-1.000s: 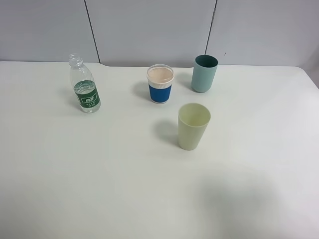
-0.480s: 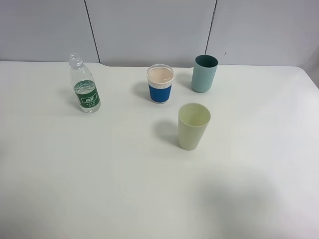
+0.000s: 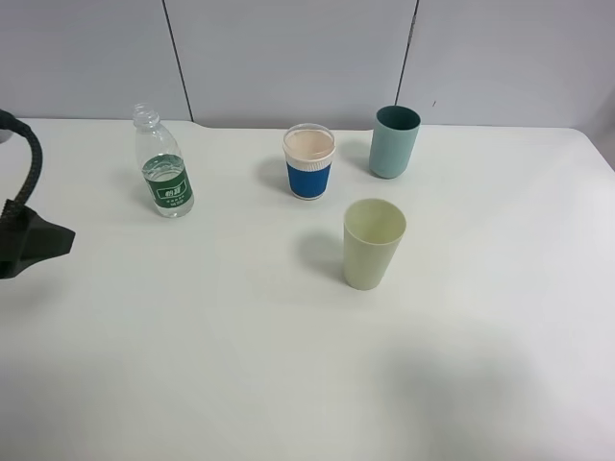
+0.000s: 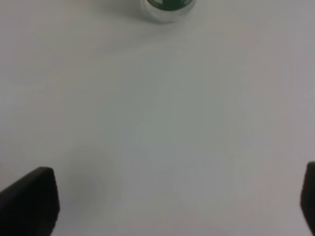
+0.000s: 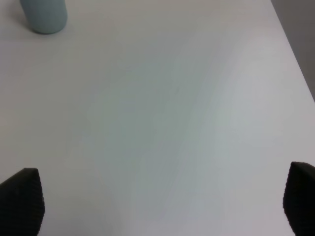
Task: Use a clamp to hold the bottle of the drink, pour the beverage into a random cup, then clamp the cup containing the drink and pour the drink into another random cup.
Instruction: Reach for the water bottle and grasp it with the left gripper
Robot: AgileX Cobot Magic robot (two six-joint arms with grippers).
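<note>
A clear bottle with a green label and no cap stands upright at the back left of the table. Its base shows at the edge of the left wrist view, well ahead of my left gripper, which is open and empty. Three cups stand right of the bottle: a white cup with a blue sleeve, a teal cup and a pale green cup. My right gripper is open over bare table, far from the teal cup. It is outside the exterior high view.
The white table runs back to a grey panelled wall. My left arm reaches in at the left edge, in front of and left of the bottle. The table's right edge shows in the right wrist view.
My left arm has come into the exterior high view at the left edge, where nothing of it showed before. The bottle and cups have not moved.
</note>
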